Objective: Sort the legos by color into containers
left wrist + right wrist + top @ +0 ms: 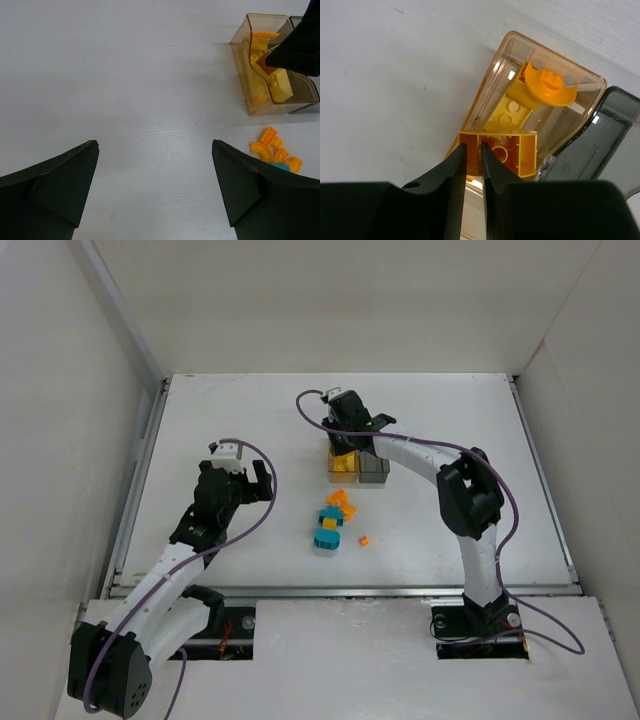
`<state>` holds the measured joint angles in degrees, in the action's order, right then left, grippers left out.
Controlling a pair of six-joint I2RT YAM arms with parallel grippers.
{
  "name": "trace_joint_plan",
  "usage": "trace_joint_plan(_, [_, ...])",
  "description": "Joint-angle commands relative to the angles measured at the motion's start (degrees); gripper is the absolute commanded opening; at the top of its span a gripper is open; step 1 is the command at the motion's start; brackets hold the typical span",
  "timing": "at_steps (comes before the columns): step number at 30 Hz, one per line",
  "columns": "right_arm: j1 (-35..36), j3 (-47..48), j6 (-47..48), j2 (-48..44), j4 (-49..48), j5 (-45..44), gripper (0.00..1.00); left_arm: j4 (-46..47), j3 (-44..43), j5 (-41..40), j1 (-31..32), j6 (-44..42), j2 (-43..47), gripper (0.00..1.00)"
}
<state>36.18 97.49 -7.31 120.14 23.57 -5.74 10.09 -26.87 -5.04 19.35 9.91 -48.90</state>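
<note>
Worktop (240, 420): white and matt – a faint ribbed grain is seen in the left wrist view.
Walls: a back wall (330, 300), a left wall (60, 390) and a right wall (590, 380), all plain white panels, are set around three sides.
Edges: a metal rail (380, 590) is run along the near edge; a slimmer strip (138, 470) is fitted down the left.
Front ledge (340, 660): a white board, laid below the rail.
Light: even and soft — only pale shadows are cast.

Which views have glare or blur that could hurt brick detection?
Right wrist: white glints on the orange bin walls, held brick crisp. Left wrist: sharp, left pincer featureless black. Top: even light, faint shadows, loose bricks tiny.
</note>
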Motion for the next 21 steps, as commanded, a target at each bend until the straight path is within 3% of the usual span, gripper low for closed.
trace_joint_plan(1, [-0.1, -2.0, -0.9, -3.1, 2.0, -2.4, 0.23, 2.3, 0.2, -0.6, -0.3, -0.3, 1.3, 0.95])
trace_joint_plan(6, [-0.1, -5.4, -1.4, -8.0, 0.8, -1.8, 0.31, 2.3, 0.2, -0.6, -0.3, -0.3, 1.3, 0.95])
trace_joint_plan(11, [1.2, -6.5, -0.3, -15.2, -1.0, -1.3, 0.61, 2.3, 0.2, 0.5, -0.3, -0.9, 1.3, 0.95])
trace_joint_plan(12, [1.2, -7.0, 0.3, -16.0, -1.0, -1.3, 0.63, 2.3, 0.2, 1.1, -0.3, -0.9, 1.3, 0.95])
trace_joint_plan(16, [1.8, -8.1, 0.3, -19.1, 1.2, -0.1, 0.65, 2.3, 0.2, 4.1, -0.3, -3.6, 1.3, 0.95])
trace_joint_plan(21, [1.8, -19.8, -0.8, -24.8, 1.1, 2.7, 0.65, 0.8, 0.2, 10.0, -0.3, -7.4, 1.3, 0.95])
